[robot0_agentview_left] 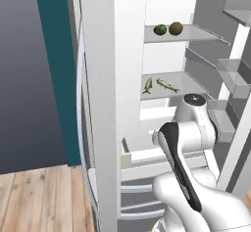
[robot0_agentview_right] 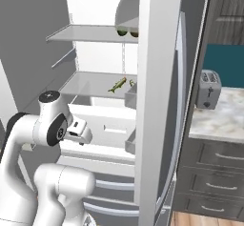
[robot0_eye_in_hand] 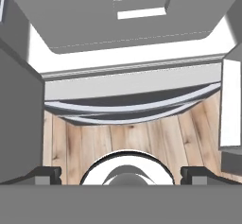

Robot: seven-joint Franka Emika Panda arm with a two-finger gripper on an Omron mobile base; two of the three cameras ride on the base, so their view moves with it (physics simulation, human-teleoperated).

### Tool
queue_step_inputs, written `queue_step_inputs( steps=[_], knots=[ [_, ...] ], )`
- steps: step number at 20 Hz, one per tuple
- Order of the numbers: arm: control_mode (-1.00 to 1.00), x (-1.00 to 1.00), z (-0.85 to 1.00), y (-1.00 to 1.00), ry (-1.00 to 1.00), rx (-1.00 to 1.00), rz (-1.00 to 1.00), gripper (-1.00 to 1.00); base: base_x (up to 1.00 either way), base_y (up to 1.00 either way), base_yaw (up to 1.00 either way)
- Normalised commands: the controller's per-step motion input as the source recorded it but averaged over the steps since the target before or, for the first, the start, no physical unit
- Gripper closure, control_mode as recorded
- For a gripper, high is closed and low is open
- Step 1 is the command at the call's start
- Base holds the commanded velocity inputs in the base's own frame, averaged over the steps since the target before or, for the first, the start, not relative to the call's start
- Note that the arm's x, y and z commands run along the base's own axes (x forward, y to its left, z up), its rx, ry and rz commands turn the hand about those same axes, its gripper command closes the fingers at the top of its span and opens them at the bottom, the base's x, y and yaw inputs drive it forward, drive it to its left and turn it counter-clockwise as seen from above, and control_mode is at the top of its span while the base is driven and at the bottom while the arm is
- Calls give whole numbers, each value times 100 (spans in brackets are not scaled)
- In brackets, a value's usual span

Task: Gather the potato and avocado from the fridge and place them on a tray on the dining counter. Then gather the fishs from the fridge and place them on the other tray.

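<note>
1. jaws stand spread wide and hold nothing; in the hand view the gripper point(robot0_eye_in_hand: 121, 173) shows two dark fingertips point(robot0_eye_in_hand: 45, 173) far apart, looking down at the wood floor point(robot0_eye_in_hand: 127, 140) and the curved fridge drawer fronts point(robot0_eye_in_hand: 132, 106).
2. from the right base view the hand point(robot0_agentview_right: 78, 130) hangs low in front of the open fridge point(robot0_agentview_right: 157, 101), well below the produce shelf.
3. avocado point(robot0_agentview_left: 160, 29) sits on the upper shelf point(robot0_agentview_left: 196, 34), just beside the brown potato point(robot0_agentview_left: 176, 28); apart or touching, i cannot tell.
4. two fishs point(robot0_agentview_left: 158, 85) lie on the shelf below, near the front edge; those wait for later.
5. my judgement: the step in hand is reaching for the first produce item. raise the hand to the upper shelf, tilt it to face inward, and keep clear of the lower shelf edge and the door bins point(robot0_agentview_left: 230, 74).
6. approach the avocado from its free side so the far finger does not nudge the potato, and close across its middle.
</note>
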Motion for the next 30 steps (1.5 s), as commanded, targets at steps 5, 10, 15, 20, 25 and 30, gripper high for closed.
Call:
queue_step_inputs(
  steps=[5, 10, 15, 20, 25, 30],
  knots=[
    [100, 0, 0, 0, 0, 0, 0, -100, 29, -4, 0],
    [100, 0, 0, 0, 0, 0, 0, -100, 30, -3, 0],
    [100, 0, 0, 0, 0, 0, 0, -100, 30, -4, 0],
    [100, 0, 0, 0, 0, 0, 0, -100, 30, -4, 0],
    [100, 0, 0, 0, 0, 0, 0, -100, 31, -1, 0],
    [100, 0, 0, 0, 0, 0, 0, -100, 38, 0, 0]
  ],
)
